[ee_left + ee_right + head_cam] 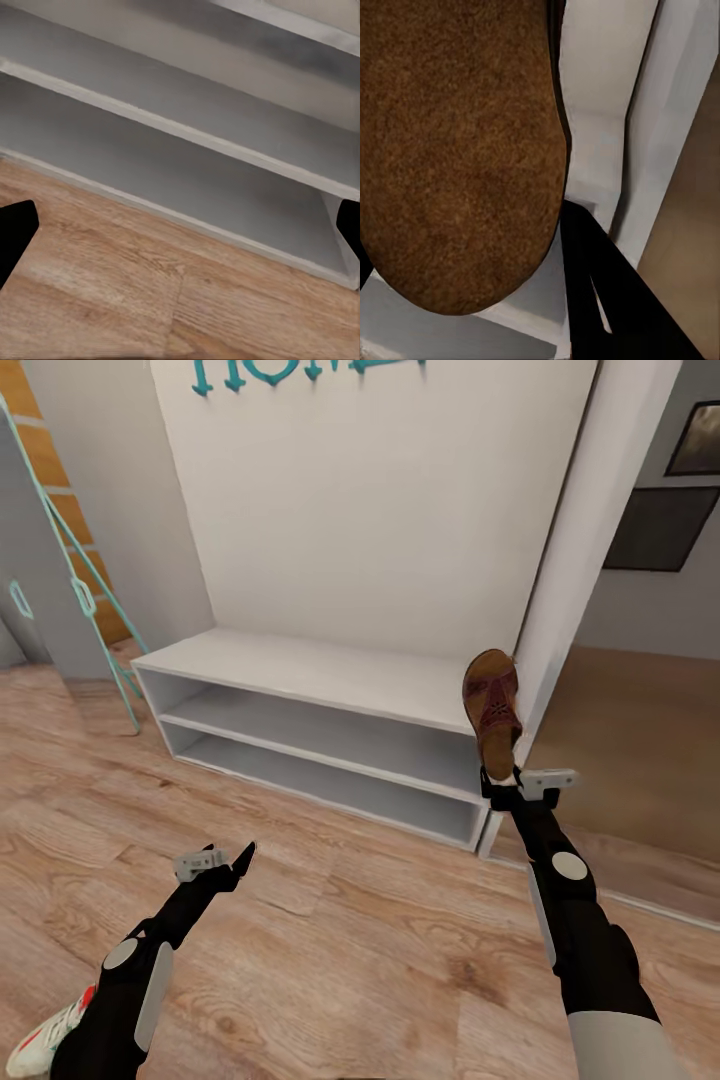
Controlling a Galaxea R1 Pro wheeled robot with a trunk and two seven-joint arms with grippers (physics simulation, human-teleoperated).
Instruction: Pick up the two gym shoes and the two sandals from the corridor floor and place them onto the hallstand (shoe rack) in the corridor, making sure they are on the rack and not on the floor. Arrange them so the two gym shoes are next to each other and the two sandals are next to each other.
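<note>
From the head view, I have my right gripper (503, 788) clamped on the heel end of a brown sandal (492, 705), holding it toe-up in front of the right end of the hallstand (300, 665), presumably so I can lay it flat on the wide bench top. My left gripper (222, 860) hangs low over the corridor floor (360, 940) with its jaws apart and nothing between them, and one gym shoe (45, 1040) lies on the floor beside my left forearm. From the left wrist view, I see the two open low shelves (187, 112) above the floor planks, with dark fingertips (15, 232) far apart. From the right wrist view, the sandal's sole (457, 150) looms close in the grip, with the hallstand's white edge beyond.
</note>
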